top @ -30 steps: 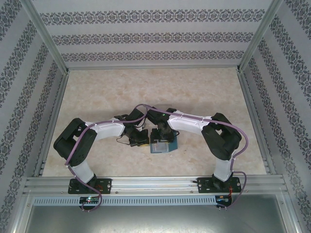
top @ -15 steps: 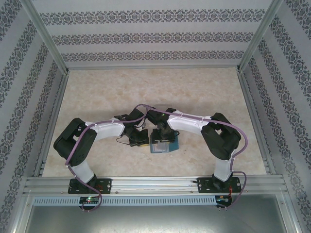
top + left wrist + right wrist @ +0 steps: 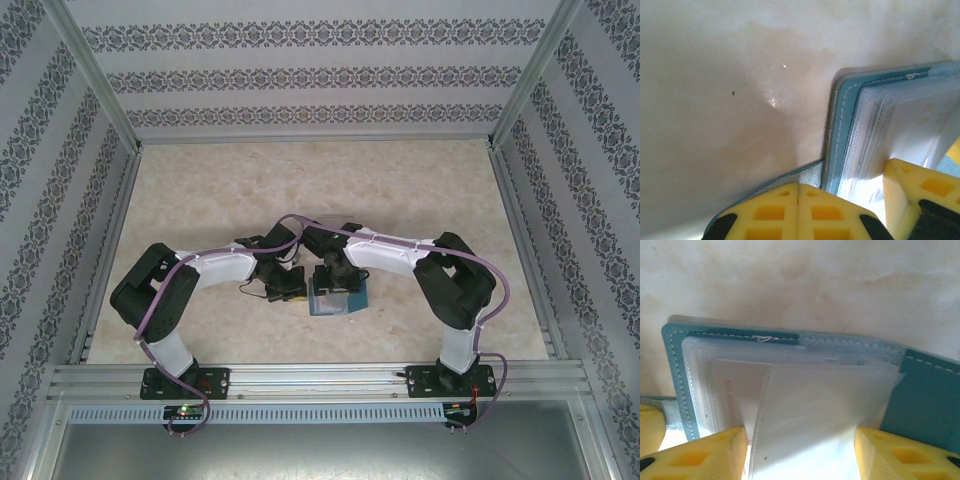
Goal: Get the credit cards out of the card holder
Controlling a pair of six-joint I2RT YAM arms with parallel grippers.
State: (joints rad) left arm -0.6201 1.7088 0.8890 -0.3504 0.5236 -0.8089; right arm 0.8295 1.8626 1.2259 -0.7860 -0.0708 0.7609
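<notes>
Seen from above, nothing has visibly shifted in the last second. The small teal-blue folding card holder (image 3: 345, 300) lies open on the beige marbled tabletop (image 3: 420, 190) in the same spot, with both arms bent over it as before. The left gripper (image 3: 288, 288) sits at the holder's left edge. Its yellow fingers (image 3: 760, 215) are pressed fully together, tips on the cover flap; whether they pinch it or only press on it, I cannot tell. The right gripper (image 3: 800, 455) stands about half open over the holder, one finger on each side of a clear plastic sleeve leaf (image 3: 810, 410). A pinkish-white credit card (image 3: 732, 385) with red print is still tucked inside the holder.
</notes>
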